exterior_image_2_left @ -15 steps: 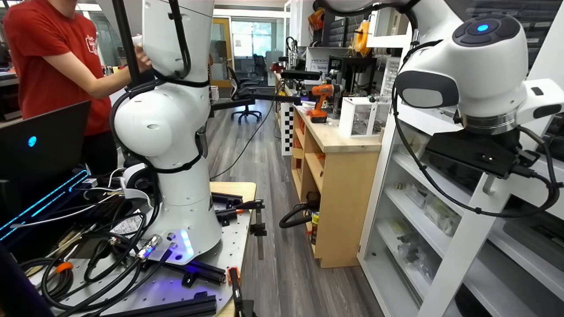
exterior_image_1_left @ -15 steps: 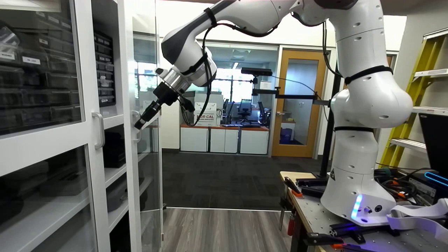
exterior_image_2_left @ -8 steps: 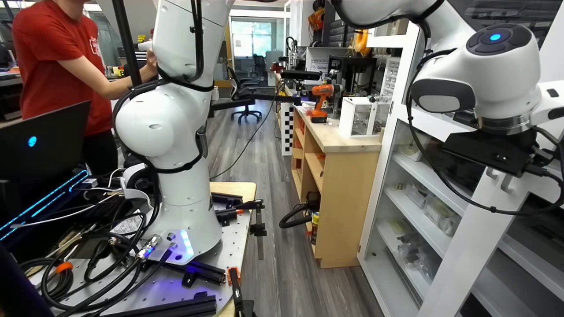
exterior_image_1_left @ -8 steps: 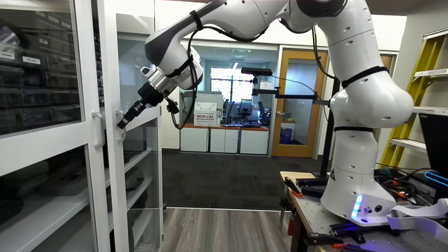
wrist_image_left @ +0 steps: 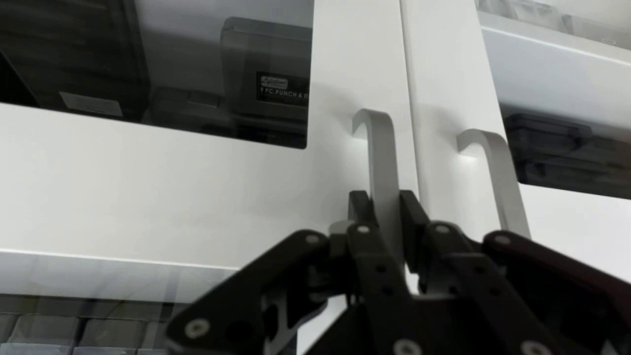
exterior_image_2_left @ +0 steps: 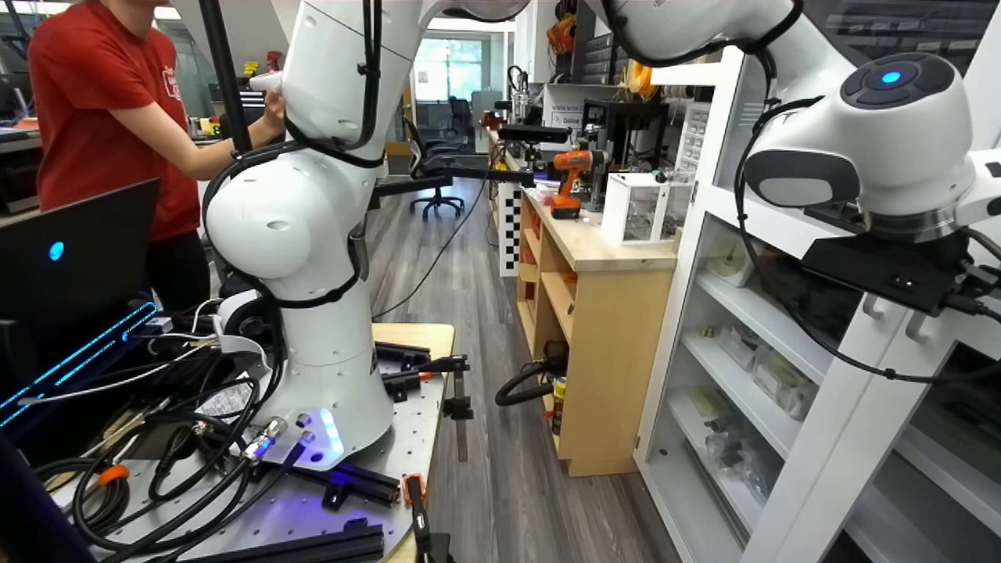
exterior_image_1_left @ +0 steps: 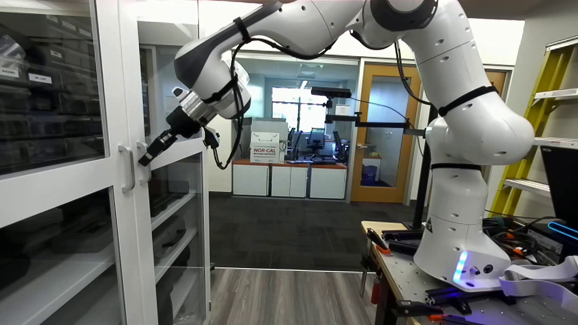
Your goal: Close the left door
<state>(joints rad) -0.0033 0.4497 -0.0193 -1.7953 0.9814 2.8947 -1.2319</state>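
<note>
The left door (exterior_image_1_left: pixel 143 225), a white frame around clear glass, stands level or nearly level with the matching door beside it. In the wrist view its frame (wrist_image_left: pixel 360 59) fills the middle, and only a thin seam parts it from the matching door. My gripper (wrist_image_left: pixel 386 207) is shut on its slim handle (wrist_image_left: pixel 382 158), one finger on each side. In an exterior view the gripper (exterior_image_1_left: pixel 146 159) comes to the handle (exterior_image_1_left: pixel 145 179) from above and from the right. In an exterior view the handle (exterior_image_2_left: pixel 916 324) shows below the wrist; the fingers are out of view there.
The matching door (exterior_image_1_left: pixel 54 178) has its own handle (exterior_image_1_left: pixel 128 169) close beside my gripper; this handle (wrist_image_left: pixel 498 172) shows in the wrist view. A wooden workbench (exterior_image_2_left: pixel 618 352) stands near the cabinet. A person in red (exterior_image_2_left: pixel 102 117) stands behind the arm. A cable loop (exterior_image_1_left: pixel 237 113) hangs from the wrist.
The gripper has moved left in an exterior view with the handle in its fingers. The left door has swung from ajar to beside the matching door, and the gap onto the shelves has closed up.
</note>
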